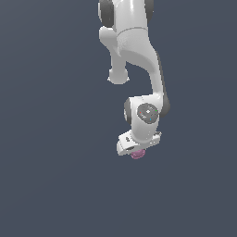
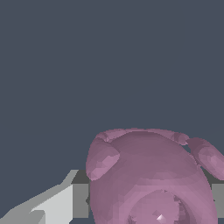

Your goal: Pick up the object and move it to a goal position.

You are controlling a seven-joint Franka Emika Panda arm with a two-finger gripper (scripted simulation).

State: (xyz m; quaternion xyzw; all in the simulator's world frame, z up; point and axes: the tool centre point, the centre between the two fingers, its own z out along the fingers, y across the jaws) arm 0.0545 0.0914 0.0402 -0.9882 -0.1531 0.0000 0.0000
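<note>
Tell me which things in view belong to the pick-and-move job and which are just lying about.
Part of the job:
- small pink-mauve knobbly lump, sitting between the fingers
- white robot gripper

Lying about:
- nothing else shows, only plain dark grey background

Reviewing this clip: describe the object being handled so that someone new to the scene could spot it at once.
Follow the white arm down to the gripper at its lower end. The object peeks out just beneath it, sitting between the fingers in the wrist view. It is the only pink-mauve thing there: a small rounded lump with knobbly bumps.
</note>
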